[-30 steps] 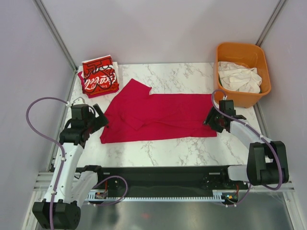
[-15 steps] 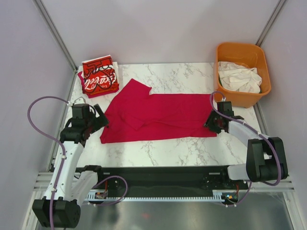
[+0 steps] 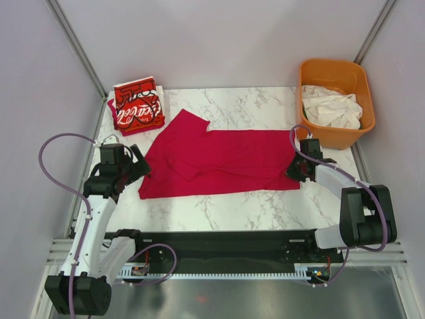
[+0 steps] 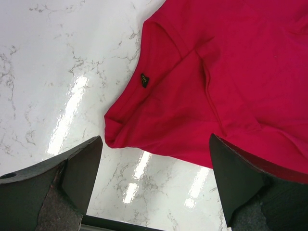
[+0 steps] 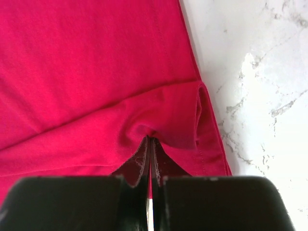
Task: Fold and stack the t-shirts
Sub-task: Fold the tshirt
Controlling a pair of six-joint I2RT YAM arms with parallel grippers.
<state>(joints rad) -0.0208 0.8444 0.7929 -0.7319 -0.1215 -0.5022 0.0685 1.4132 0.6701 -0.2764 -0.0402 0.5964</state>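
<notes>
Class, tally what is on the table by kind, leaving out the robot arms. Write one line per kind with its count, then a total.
Plain crimson t-shirt, spread flat: 1
Coca-Cola print t-shirt, folded: 1
Other folded t-shirts stacked under it: at least 1
Orange tub: 1
Off-white cloth heap in the tub: 1 (the pieces cannot be told apart)
Total: at least 5

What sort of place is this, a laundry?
Likely a robotics test booth, not a laundry: two robot arms bolted to a marble-look table, plain panel walls, one red t-shirt spread out.
</notes>
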